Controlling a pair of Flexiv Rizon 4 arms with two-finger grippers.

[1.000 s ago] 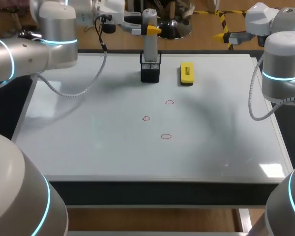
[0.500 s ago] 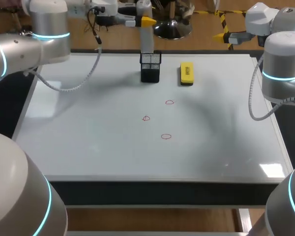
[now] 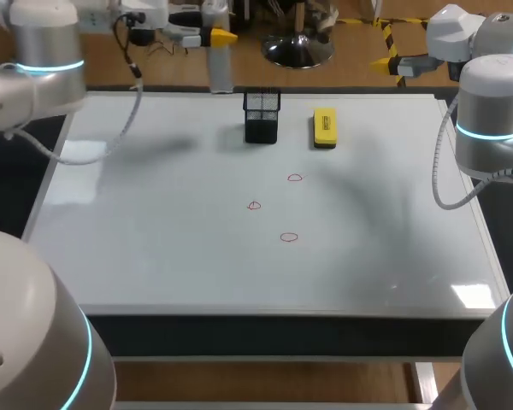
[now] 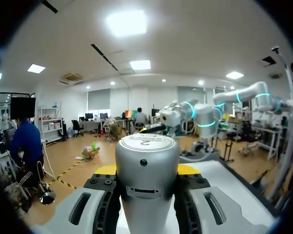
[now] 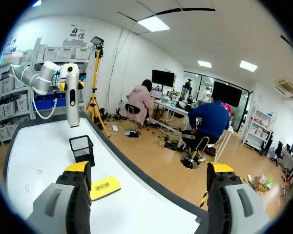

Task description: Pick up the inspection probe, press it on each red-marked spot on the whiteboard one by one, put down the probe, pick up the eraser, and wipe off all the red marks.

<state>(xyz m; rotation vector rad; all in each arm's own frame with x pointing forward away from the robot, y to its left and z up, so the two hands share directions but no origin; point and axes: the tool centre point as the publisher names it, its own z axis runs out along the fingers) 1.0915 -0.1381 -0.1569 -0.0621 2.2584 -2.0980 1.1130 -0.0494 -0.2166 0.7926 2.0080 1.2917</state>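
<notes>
The grey cylindrical probe (image 3: 221, 64) is hanging upright, clamped between the fingers of the left gripper (image 3: 215, 38), above the far edge of the whiteboard (image 3: 154, 239). The yellow eraser (image 3: 324, 127) is lying flat near that edge, right of the middle. Three small red marks (image 3: 289, 237) are sitting unwiped around the board's middle.

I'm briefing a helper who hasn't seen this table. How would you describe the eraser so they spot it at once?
Start from the large whiteboard and go to the middle of its far edge. A black mesh holder stands there; the eraser lies flat just right of it, the only yellow block on the board.
</notes>
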